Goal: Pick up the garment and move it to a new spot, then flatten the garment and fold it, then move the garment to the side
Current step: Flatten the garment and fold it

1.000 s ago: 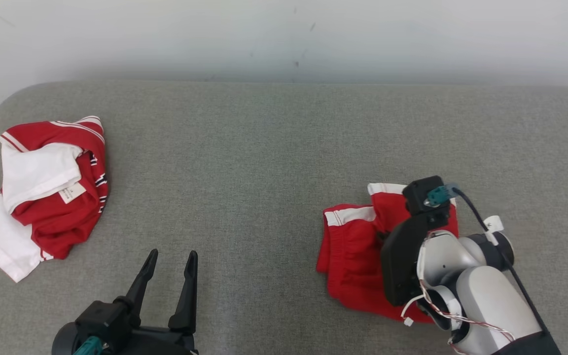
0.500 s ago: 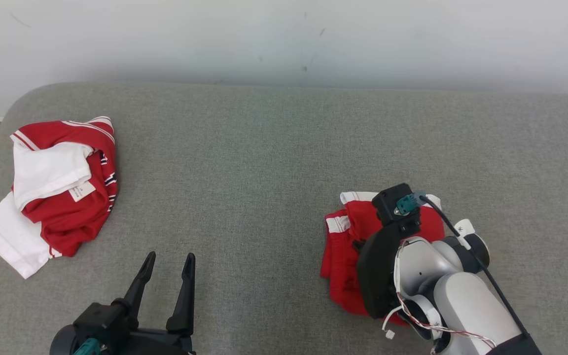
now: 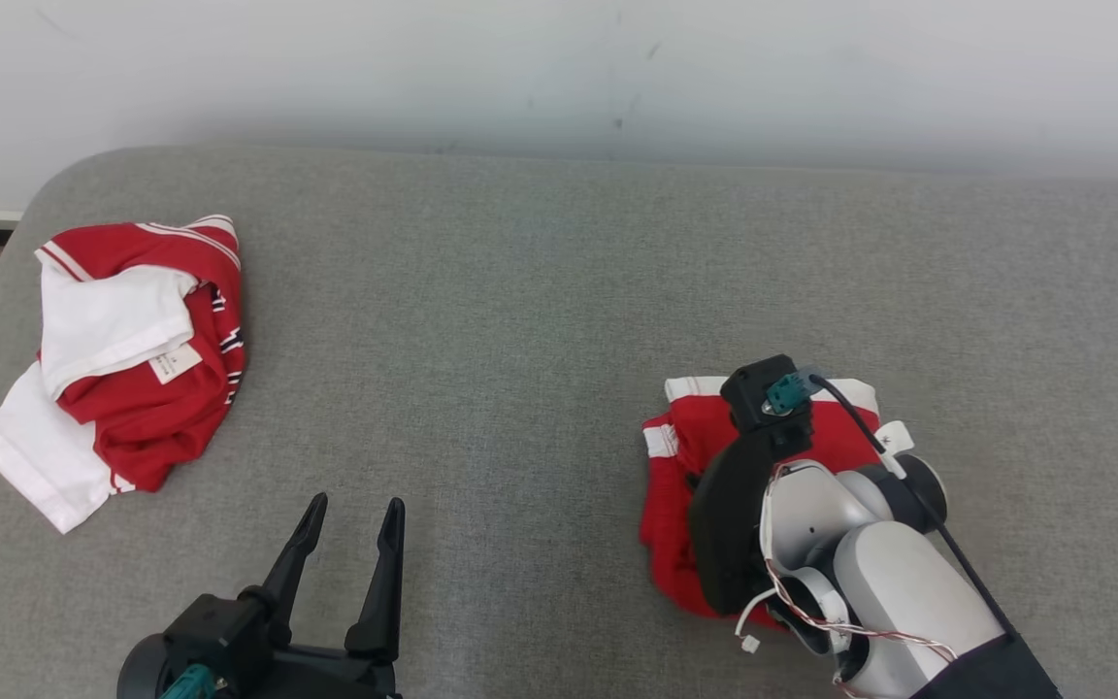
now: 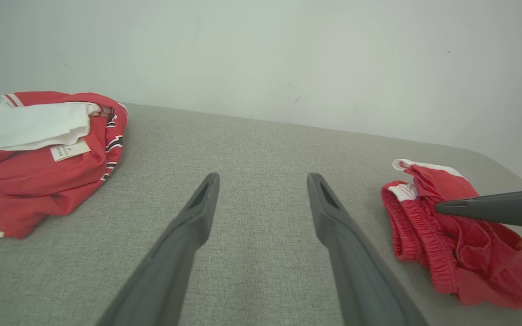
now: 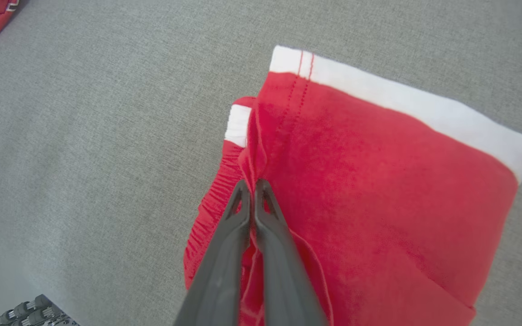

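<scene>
Right wrist view: the right claw (image 5: 252,186) is pinched shut on a raised fold of the red shorts (image 5: 379,181) beside the elastic waistband, probably to lay that fold in place. In head view the shorts lie at 4 o'clock on the grey cushion (image 3: 540,291). The left claw (image 3: 357,501), at 7 o'clock, is spread wide and empty.

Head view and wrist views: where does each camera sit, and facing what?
Head view: on the head, facing down at grey cushion; left fingers, right forearm.
Left wrist view: on that wrist, along open left fingers toward the wall.
Right wrist view: on that wrist, down shut right fingers pinching red shorts.
Shared: all show the red shorts.
</scene>
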`<state>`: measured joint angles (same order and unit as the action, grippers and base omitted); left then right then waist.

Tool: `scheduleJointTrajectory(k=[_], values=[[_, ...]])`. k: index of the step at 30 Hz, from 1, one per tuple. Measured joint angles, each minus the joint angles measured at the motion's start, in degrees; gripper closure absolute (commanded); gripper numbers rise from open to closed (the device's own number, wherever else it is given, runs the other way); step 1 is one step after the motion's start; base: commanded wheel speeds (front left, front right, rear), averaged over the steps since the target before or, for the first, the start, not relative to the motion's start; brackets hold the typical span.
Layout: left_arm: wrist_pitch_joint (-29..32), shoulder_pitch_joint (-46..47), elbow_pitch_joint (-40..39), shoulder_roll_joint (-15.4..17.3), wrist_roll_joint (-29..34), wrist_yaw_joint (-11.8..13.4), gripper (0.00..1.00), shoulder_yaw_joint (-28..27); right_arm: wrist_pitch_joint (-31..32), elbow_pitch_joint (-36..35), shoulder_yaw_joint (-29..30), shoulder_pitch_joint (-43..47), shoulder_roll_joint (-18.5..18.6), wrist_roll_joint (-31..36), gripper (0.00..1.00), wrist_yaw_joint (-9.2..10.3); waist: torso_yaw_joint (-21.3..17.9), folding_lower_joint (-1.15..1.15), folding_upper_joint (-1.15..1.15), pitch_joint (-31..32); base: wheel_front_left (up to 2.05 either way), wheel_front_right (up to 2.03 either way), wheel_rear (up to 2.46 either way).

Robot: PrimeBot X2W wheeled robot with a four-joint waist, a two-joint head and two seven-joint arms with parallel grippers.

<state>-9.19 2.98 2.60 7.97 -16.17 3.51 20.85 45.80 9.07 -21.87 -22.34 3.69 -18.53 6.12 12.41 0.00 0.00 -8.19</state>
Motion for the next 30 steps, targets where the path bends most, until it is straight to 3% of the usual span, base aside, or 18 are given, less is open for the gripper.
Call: scheduleJointTrajectory(k=[4,5,6,7,13,22,30], values=[[0.0,0.14,0.07,-0.07,0.0,0.0,0.0,-0.08,-0.7,1.29,-1.97,-1.06,-0.02,-1.7,1.0,0.44,0.73,0.0,0.0,-0.39,0.0,0.0,0.0],[-0.01,0.18,0.08,-0.05,0.0,0.01,0.0,-0.16,-0.93,1.74,-2.25,-1.33,-0.02,-1.76,0.86,0.45,0.85,0.0,0.0,-0.46,0.0,0.0,0.0],[-0.01,0.19,0.1,-0.05,0.0,0.01,0.0,-0.22,-1.0,1.94,-2.38,-1.48,-0.01,-1.79,0.09,0.45,0.93,0.0,0.0,-0.5,0.0,0.0,0.0],[-0.01,0.2,0.11,-0.05,0.0,0.01,0.0,-0.23,-1.02,2.03,-2.44,-1.52,0.0,-2.0,0.0,0.51,0.98,0.0,0.0,-0.52,0.0,0.0,0.0],[-0.43,0.15,0.1,0.09,0.0,0.1,0.0,-0.93,-2.46,1.53,-2.14,-1.48,0.04,-2.38,0.0,0.76,0.64,0.0,0.0,-0.5,0.0,0.0,0.0],[-0.51,0.01,0.07,0.58,0.0,0.58,0.0,-1.8,-6.55,-7.05,-0.34,-0.46,0.14,-5.36,0.0,0.78,-1.62,0.0,0.0,0.28,0.0,0.0,0.0],[-1.01,-0.4,-0.48,1.16,0.15,1.01,0.0,-1.98,-14.85,-14.16,5.67,0.41,6.8,-0.2,0.0,0.93,-3.99,0.0,0.0,1.64,0.0,0.0,0.0]])
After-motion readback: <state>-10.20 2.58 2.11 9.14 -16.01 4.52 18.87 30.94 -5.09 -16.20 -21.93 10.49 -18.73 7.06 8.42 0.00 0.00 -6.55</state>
